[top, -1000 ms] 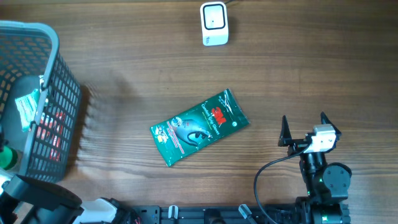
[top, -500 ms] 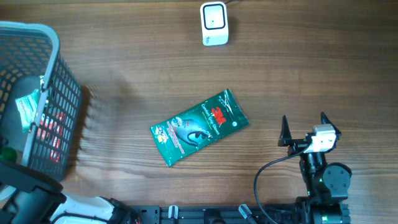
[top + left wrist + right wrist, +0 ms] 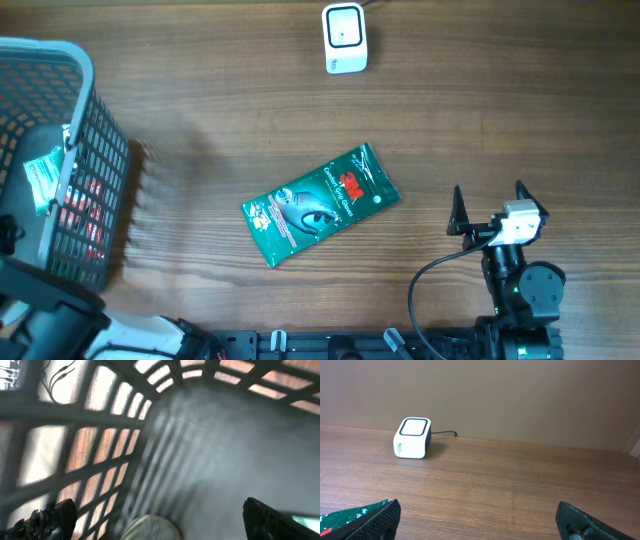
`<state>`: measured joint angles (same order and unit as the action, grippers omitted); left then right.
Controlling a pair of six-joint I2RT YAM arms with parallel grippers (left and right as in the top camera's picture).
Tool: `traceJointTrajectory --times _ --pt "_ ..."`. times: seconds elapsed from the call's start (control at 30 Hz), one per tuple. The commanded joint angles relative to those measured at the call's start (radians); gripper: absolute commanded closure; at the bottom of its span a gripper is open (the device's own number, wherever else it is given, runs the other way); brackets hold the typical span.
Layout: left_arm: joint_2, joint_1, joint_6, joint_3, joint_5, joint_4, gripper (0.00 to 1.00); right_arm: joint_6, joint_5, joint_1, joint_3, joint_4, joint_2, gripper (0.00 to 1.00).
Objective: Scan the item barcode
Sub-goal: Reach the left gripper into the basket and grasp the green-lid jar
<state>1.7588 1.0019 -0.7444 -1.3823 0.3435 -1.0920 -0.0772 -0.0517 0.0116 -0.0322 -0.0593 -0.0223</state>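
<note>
We find the green packet (image 3: 321, 205) lying flat on the table (image 3: 200, 100) near its middle, printed face up. Its long axis runs diagonally in the overhead view, with one short end towards the near left and the other towards the far right, on the scanner's side. The white scanner (image 3: 344, 38) stands at the far edge of the table, well apart from the packet, and its cable leads off behind it. The right jaws stand wide open and hold nothing; they hover to the right of the packet, apart from it. The right wrist view adds what the overhead view does not: the scanner (image 3: 412, 438) seen from the side, with the two dark fingers (image 3: 380, 520) spread at the lower corners, and only one green corner of the packet (image 3: 350, 517) at the lower left edge. The dark mesh basket (image 3: 85, 110) sits at the left edge of the table, with a small green-and-white pack (image 3: 42, 175) inside it. The left wrist view is blurred, and it shows the inside of the basket wall (image 3: 100, 460). The left jaws are spread wide there and grip nothing.
</note>
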Motion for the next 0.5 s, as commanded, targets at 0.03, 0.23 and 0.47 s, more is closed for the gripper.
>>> traceJointTrajectory --times 0.03,0.23,0.47 --pt "-0.111 0.011 0.003 0.006 -0.023 -0.066 0.00 -0.009 -0.009 0.000 0.000 0.003 0.006 0.00" --pt "-0.107 0.008 -0.005 0.010 -0.244 -0.106 0.00 -0.009 -0.009 0.000 0.000 0.003 0.006 0.00" --pt "-0.093 -0.088 -0.024 0.098 -0.272 -0.068 0.00 -0.010 -0.009 0.000 0.000 0.003 0.006 0.00"
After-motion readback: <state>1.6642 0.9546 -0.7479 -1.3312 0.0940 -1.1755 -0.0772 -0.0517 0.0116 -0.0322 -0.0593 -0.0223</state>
